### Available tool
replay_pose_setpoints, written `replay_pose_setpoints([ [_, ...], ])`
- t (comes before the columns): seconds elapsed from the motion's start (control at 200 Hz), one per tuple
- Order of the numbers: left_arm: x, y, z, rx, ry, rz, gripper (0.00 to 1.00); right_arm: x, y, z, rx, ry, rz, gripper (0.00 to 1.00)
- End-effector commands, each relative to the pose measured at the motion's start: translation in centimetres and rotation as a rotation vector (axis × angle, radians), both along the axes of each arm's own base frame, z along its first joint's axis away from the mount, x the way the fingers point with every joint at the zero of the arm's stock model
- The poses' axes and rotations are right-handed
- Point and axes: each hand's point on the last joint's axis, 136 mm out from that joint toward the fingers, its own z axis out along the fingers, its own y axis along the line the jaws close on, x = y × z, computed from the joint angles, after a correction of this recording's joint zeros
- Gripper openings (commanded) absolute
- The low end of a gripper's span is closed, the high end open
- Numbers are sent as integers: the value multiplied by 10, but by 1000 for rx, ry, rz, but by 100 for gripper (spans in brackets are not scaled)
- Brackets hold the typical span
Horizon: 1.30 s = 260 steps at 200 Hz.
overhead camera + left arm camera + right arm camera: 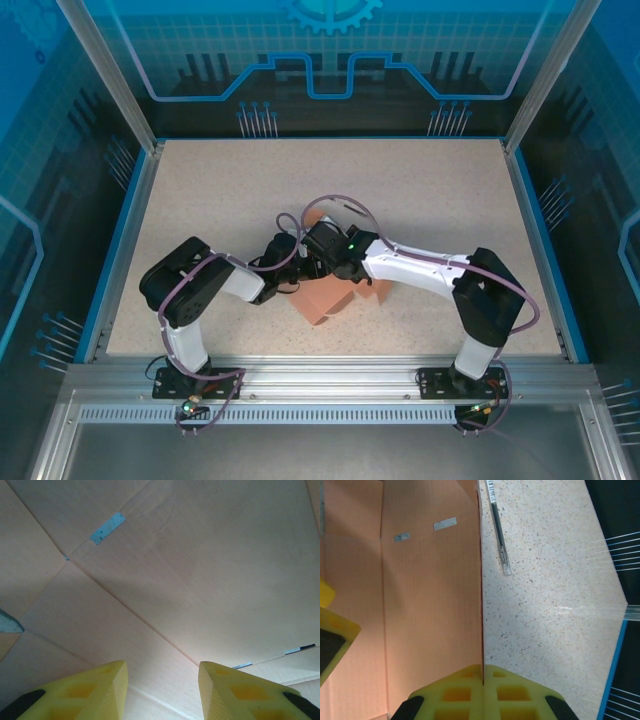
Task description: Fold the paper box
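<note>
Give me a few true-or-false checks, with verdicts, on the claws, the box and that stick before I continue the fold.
1. The right claw is shut on an edge of the paper box. True.
2. The fingers of the left claw are pressed together. False: they stand apart, facing the cardboard.
3. The thin stick lies on the table beside the box. True.
4. The box sits at the table's far edge. False: it lies near the middle.

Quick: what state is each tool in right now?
Left tool: open, nothing between its fingers, box close ahead.
Right tool: closed, pinching the box's edge.
</note>
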Motion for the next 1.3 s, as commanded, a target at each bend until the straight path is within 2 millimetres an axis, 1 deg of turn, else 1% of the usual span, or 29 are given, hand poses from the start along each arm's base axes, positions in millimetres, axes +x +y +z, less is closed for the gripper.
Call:
replay_pose_setpoints([
  [0.0, -20, 17, -39, 86, 131, 12, 44, 1, 7, -2, -39, -65, 12, 0],
  [0.315, -18, 21, -39, 90, 130, 25, 44, -2, 8, -3, -72, -154, 41, 0],
  [0.79, -18, 24, -40, 97, 129, 33, 44, -5, 12, -5, -95, -210, 68, 0],
  [1.086, -17, 25, -38, 101, 120, 37, 44, -8, 13, 10, -42, -206, 69, 0],
  [1.296, -14, 26, -29, 100, 95, 38, 46, -6, 9, 19, 3, -184, 60, 0],
])
